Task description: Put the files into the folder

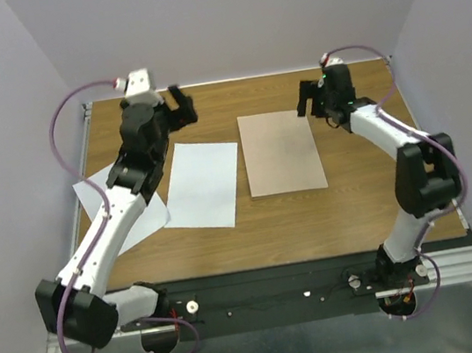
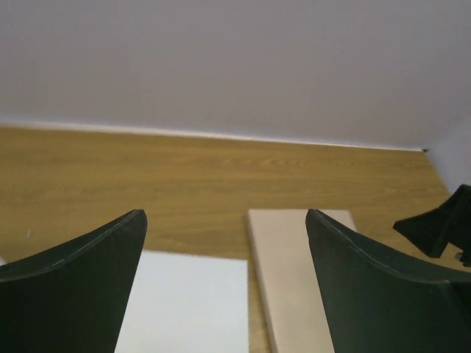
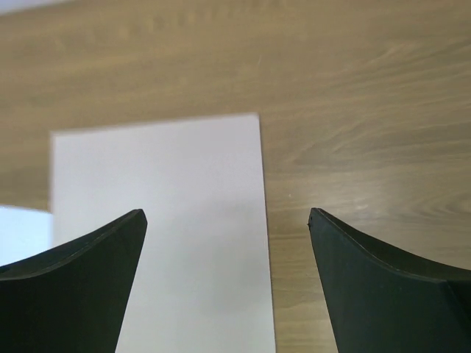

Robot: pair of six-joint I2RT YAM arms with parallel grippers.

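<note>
On the bench (image 1: 357, 212), folder (image 1: 281, 152) closed at centre, files (image 1: 202, 186) at nine o'clock, left pincer (image 1: 181, 105) and right pincer (image 1: 306, 99) spread, empty, likely poised to open it.

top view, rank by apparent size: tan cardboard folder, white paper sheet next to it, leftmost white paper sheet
1. tan cardboard folder, slightly largest
2. white paper sheet next to it
3. leftmost white paper sheet: partly under the left arm, so unsure
</note>
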